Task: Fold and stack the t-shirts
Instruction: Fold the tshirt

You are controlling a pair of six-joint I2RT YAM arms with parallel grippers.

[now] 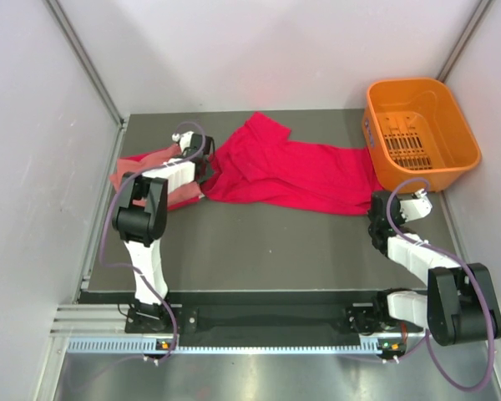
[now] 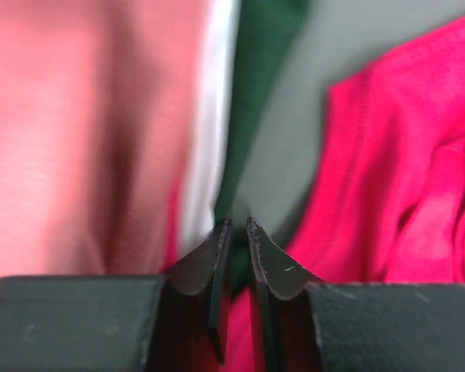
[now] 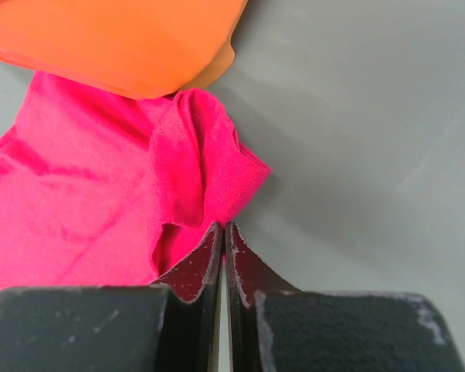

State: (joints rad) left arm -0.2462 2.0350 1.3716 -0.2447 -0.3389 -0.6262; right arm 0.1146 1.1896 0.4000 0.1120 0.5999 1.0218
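A crimson red t-shirt (image 1: 292, 171) lies spread across the middle of the grey table. My left gripper (image 1: 207, 174) is at its left edge, and my right gripper (image 1: 376, 203) is at its right corner. In the left wrist view the left gripper (image 2: 238, 225) has its jaws nearly together with red cloth (image 2: 403, 170) showing between them. A salmon pink t-shirt (image 2: 77, 139) lies just beyond. In the right wrist view the right gripper (image 3: 224, 226) is shut, pinching a fold of the red shirt (image 3: 77, 178).
An orange plastic basket (image 1: 376, 100) stands at the back right, touching the red shirt's right end; its wall (image 3: 116, 39) shows in the right wrist view. The salmon pink shirt (image 1: 119, 175) lies by the table's left edge. White walls enclose the table on three sides.
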